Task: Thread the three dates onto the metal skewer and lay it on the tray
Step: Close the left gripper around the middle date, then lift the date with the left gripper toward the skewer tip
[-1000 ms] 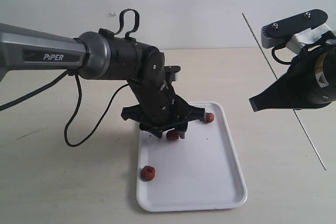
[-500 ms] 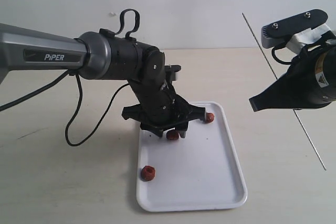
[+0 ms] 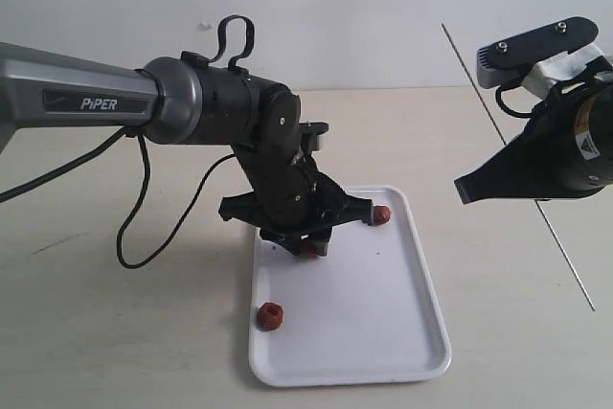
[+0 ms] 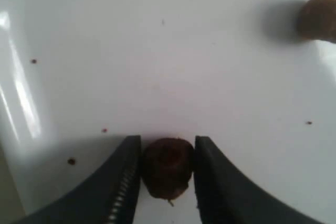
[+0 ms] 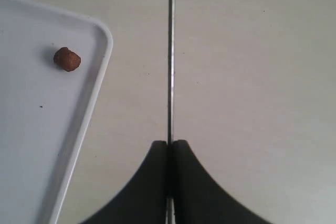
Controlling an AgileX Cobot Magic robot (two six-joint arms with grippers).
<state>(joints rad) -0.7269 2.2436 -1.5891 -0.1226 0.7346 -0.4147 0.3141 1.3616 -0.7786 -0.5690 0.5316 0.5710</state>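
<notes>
With the jaws of the left gripper point(image 4: 168, 145) half closed and touching both flanks of the date point(image 4: 167, 169) inside the tray point(image 3: 402, 332), near its far rim, squeeze gently, then lift straight up. Hold the metal skewer point(image 5: 170, 51) steady in the clamped right gripper point(image 5: 170, 145), past the tray's right rim.

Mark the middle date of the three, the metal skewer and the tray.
middle date point(image 4: 167, 166), left wrist view, centre of its dark body.
metal skewer point(image 5: 170, 51), right wrist view, midway along the bare rod.
tray point(image 3: 378, 318), exterior view, bare white floor.
</notes>
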